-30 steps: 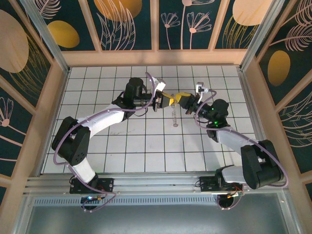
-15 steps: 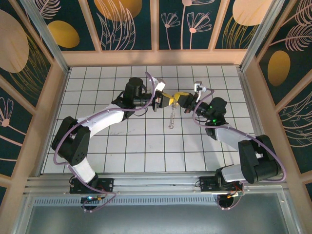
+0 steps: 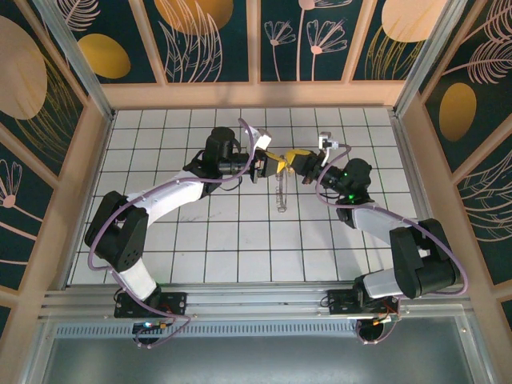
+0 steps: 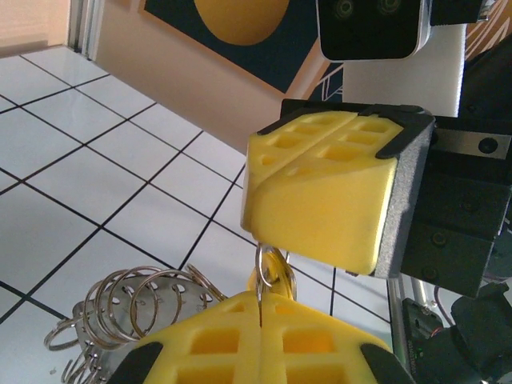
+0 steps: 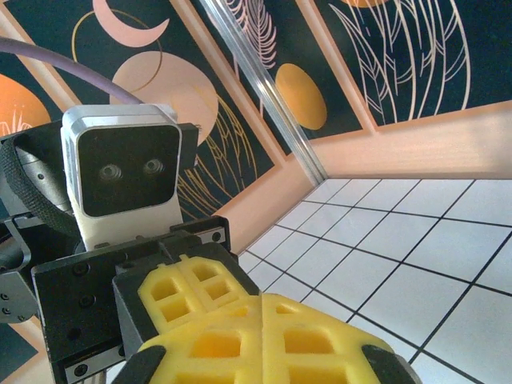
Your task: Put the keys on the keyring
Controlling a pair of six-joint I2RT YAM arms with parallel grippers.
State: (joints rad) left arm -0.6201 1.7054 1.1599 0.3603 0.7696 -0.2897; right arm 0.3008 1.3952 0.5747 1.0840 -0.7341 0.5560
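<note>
The 2 arms meet tip to tip over the far middle of the white tiled floor, inside the wooden-walled enclosure with its dark painted panels.

The left gripper has its yellow honeycomb fingers pressed together. In the left wrist view a thin silver loop rises out of the seam between them, so this gripper is pinching the large, thin, silvery-grey keyring with its coiled, beaded-looking rim. The rest of the keyring hangs below and to the side of the fingers as a bunch of overlapping wire coils. From above, the keyring trails from the meeting point of the 2 grippers toward the near side, over the tiles; whether its low end touches the floor cannot be told.

The right gripper faces the left one head on, its 2 yellow fingers closed flat against each other, with the top of the pinched loop right at their lower edge. Whether anything is caught between them cannot be told.

In the right wrist view the right gripper is just beside the left gripper.
</note>
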